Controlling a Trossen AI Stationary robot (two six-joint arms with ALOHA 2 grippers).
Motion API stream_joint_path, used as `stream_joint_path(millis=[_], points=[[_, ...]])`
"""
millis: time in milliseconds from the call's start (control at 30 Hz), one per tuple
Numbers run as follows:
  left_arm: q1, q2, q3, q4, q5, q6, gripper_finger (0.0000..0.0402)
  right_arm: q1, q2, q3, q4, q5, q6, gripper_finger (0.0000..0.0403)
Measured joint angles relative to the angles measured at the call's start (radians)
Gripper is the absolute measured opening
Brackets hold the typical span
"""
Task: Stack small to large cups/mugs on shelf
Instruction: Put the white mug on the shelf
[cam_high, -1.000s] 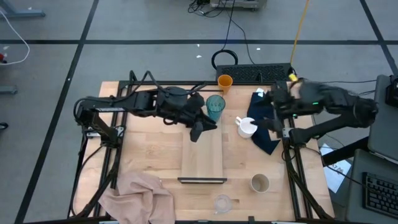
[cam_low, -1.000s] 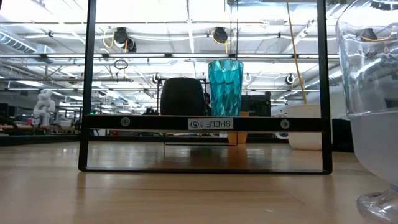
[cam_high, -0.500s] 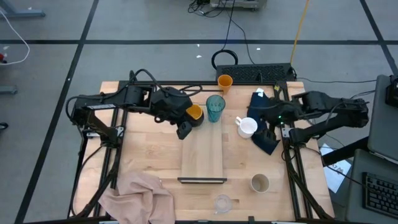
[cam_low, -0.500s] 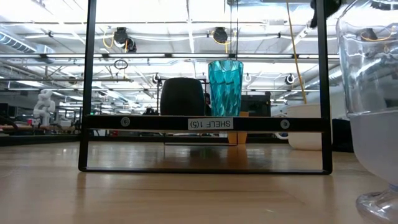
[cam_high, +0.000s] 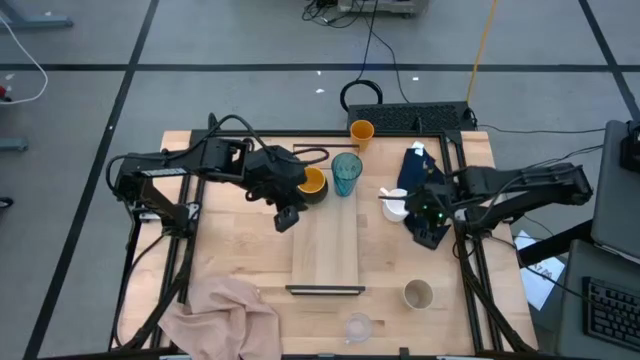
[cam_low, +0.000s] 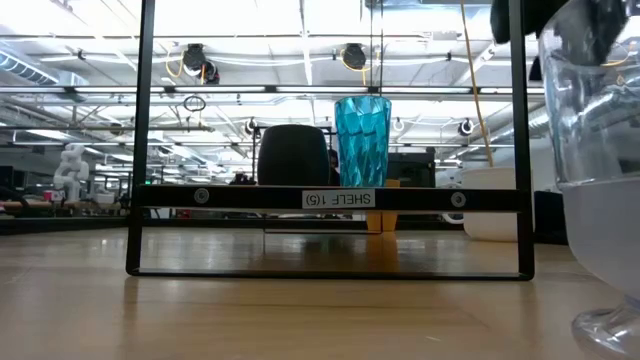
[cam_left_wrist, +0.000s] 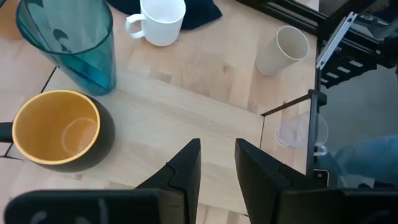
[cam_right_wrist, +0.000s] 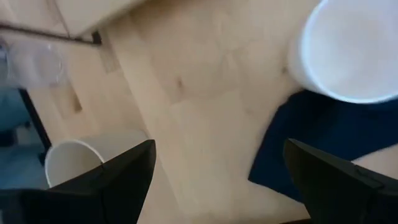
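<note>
Right claw (cam_high: 424, 212) spread above white handled mug (cam_high: 397, 205).
</note>
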Motion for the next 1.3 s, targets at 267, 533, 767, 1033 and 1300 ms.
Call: stream_joint_path(millis=[267,533,767,1033,1300], points=[[0.001,0.000,0.000,-0.002,0.002,0.010,0.0099,0.009,-0.008,-0.046,0.081,0.017,-0.259,0.0343],[0.001,0.000,0.000,-0.001,-0.043,0.013,0.0099,0.009,0.009,-0.045,0.096,0.041,-0.525,0.0343],[0.001,0.000,0.000,0.000,-0.077,0.012,0.0099,0.008,0.017,-0.045,0.099,0.206,-0.607,0.0343],[0.001,0.000,0.000,0.001,-0.077,0.006,0.0099,-0.030,0.051,-0.045,0.104,0.246,-0.580,0.0343],[0.001,0.000,0.000,0.002,-0.079,0.006,0.0099,-0.053,0.112,-0.045,0.115,0.246,-0.590,0.0343]])
